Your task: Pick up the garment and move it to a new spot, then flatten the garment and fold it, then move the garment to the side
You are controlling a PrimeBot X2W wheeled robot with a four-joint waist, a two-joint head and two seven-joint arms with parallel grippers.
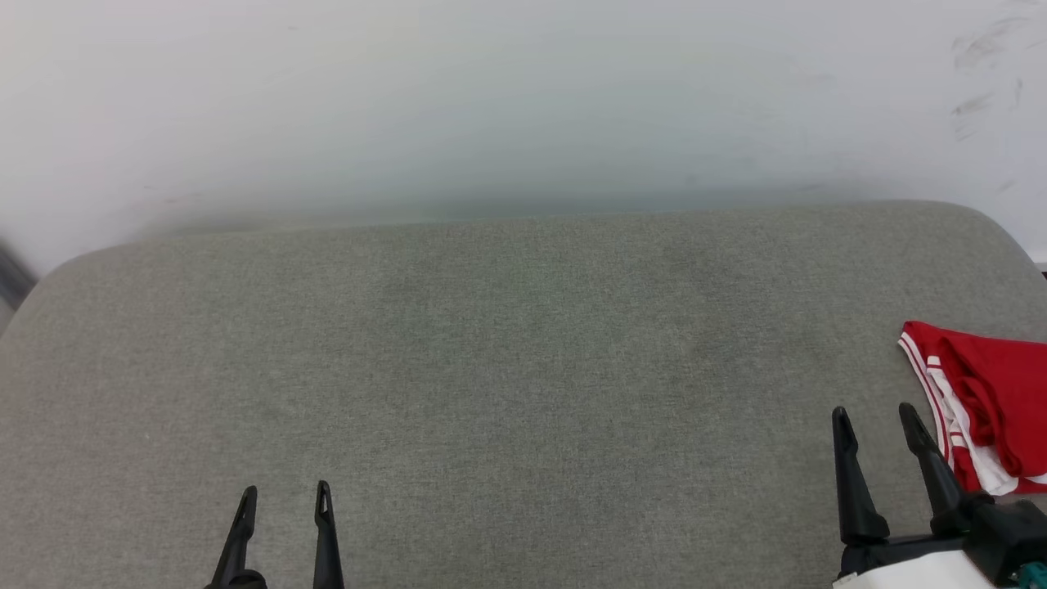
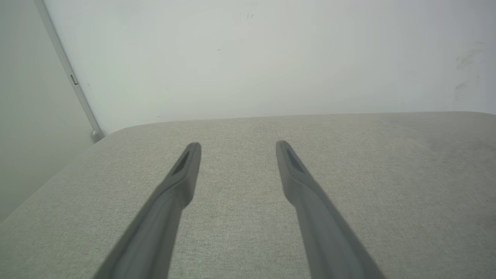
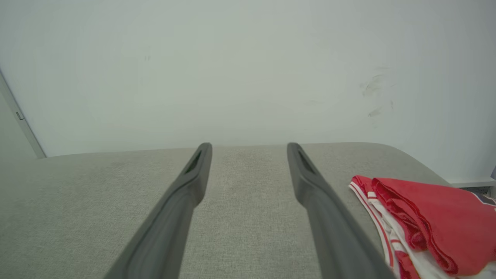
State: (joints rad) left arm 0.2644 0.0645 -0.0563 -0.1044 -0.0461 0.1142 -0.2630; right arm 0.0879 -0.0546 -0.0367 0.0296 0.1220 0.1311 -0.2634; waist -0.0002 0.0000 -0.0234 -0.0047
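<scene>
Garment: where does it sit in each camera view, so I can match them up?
Head view: the garment lies at the right edge, just right of the right gripper.
Right wrist view: the garment sits in the lower right corner.
Left wrist view: grey cushion ahead of the left gripper.
Shared landmark: wall scuff marks, toward the upper right.

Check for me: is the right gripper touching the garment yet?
Apart. In the right wrist view a strip of grey cushion shows between the nearer finger of the open right gripper and the garment, along its striped edge.
</scene>
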